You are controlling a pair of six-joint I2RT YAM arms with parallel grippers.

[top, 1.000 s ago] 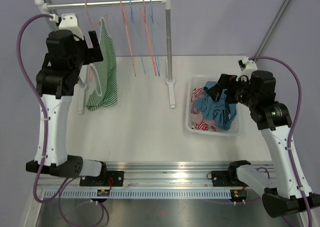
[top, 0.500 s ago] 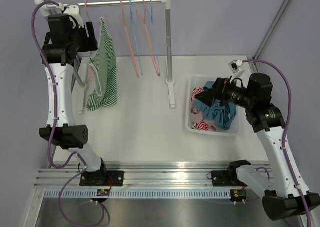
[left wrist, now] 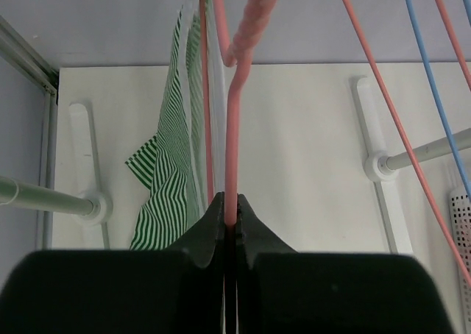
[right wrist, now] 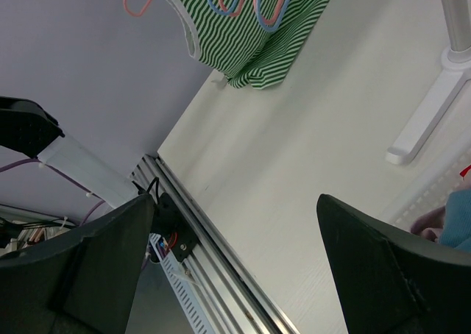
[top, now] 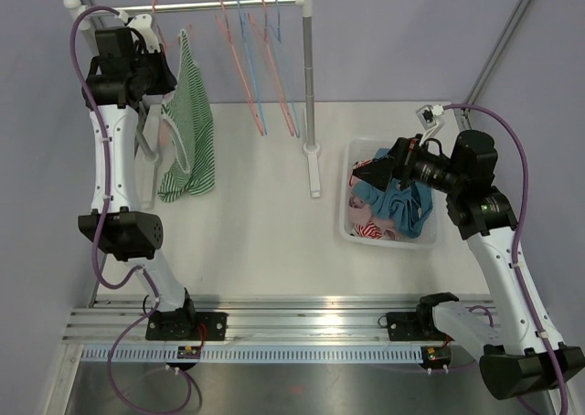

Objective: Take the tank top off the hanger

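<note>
- Green-striped tank top (top: 189,122) hanging on pink hanger (left wrist: 233,128), at left end of rail (top: 224,5), above the surface (top: 256,214).
- Left fingers (left wrist: 218,215) pressed shut on the hanger wire, just beside the cloth.
- Right fingers (top: 375,170) spread wide, holding nothing, over basket (top: 350,223) of clothes, well apart from the rail.

The top external camera is looking down from above the near edge over the whole desk (top: 256,223). The left wrist camera is sitting close to the pink hanger (left wrist: 234,143), facing down. The right wrist camera is looking left across the desk from afar. All are sharing the striped tank top (top: 190,136).
</note>
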